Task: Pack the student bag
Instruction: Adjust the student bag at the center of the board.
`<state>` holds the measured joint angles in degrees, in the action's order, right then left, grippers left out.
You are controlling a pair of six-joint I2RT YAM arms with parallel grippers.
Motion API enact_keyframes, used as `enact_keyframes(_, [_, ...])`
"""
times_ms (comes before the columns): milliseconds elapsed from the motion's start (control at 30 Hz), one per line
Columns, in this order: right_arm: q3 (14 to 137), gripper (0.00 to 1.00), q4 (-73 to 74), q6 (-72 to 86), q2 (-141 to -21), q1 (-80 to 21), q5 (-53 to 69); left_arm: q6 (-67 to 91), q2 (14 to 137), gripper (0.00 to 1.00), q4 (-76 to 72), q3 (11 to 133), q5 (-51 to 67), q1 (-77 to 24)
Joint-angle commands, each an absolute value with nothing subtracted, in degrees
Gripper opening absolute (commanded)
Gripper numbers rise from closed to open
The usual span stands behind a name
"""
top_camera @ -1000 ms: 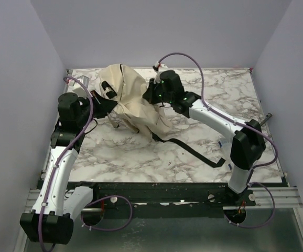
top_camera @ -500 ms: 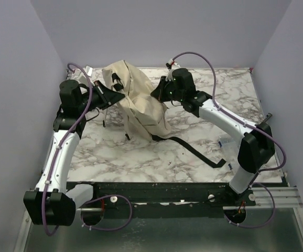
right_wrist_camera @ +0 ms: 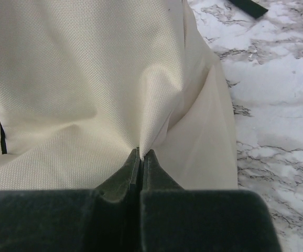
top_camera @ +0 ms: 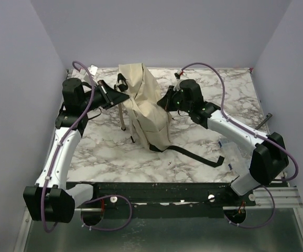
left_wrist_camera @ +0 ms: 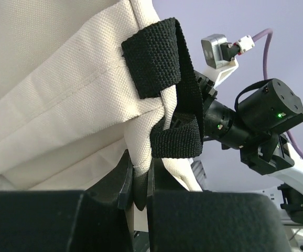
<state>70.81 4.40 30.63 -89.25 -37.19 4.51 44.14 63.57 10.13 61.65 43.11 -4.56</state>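
one student bag [top_camera: 146, 102], one left pincer [left_wrist_camera: 139, 181], one right pincer [right_wrist_camera: 141, 157], one table [top_camera: 109, 153]

Item inspected: student bag [top_camera: 143, 105], cream-beige fabric backpack, standing upright in the upper centre of the overhead frame.
The fabric is drawn up tall and narrow and creased in vertical folds, with the lower end resting on the marble table [top_camera: 109, 152]. One long black strap [top_camera: 193, 152] trails flat from the base toward the lower right. The left wrist view shows a black webbing loop [left_wrist_camera: 164, 79] stitched to a seamed edge, upper centre.

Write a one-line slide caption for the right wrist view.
Right gripper shut on a pinched fold of the cream student bag, marble table alongside.
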Motion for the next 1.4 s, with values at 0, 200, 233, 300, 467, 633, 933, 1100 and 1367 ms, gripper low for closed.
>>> enact_keyframes(0, [73.75, 0.01, 2.34, 29.55, -88.03, -37.57, 2.86, 45.52, 66.25, 0.10, 6.77, 62.78, 48.27, -4.48])
enact_keyframes(200, [76.08, 0.29, 4.89, 27.41, -86.74, -37.61, 0.60, 43.31, 62.59, 0.45, 7.17, 63.13, 45.95, -4.53])
enact_keyframes(233, [76.28, 0.36, 5.17, 27.05, -86.91, -37.61, 0.53, 42.94, 62.18, 0.50, 7.35, 62.88, 45.54, -4.49])
enact_keyframes(300, [77.04, 0.48, 6.02, 26.74, -87.39, -37.61, 0.49, 41.60, 61.21, 0.57, 8.41, 62.67, 44.46, -4.50])
enact_keyframes(467, [79.47, 0.76, 8.49, 24.54, -88.14, -37.62, 0.60, 36.58, 58.60, 0.75, 14.33, 63.49, 38.77, -4.50])
enact_keyframes(633, [82.94, 0.87, 12.54, 22.34, -88.74, -37.62, 0.35, 30.50, 55.46, 0.84, 20.39, 64.29, 31.00, -4.53])
enact_keyframes(933, [84.12, 0.91, 13.67, 21.52, -87.46, -37.56, -0.37, 29.65, 54.74, 0.88, 21.56, 63.54, 32.18, -4.61])
enact_keyframes(1100, [81.00, 0.91, 10.62, 23.96, -88.56, -37.60, 4.17, 33.40, 60.72, 0.60, 15.73, 67.06, 38.23, -9.34])
enact_keyframes(1367, [68.81, 0.58, 3.64, 27.53, -87.76, -36.18, -7.57, 33.21, 64.13, 0.46, 14.96, 66.30, 35.24, -14.85])
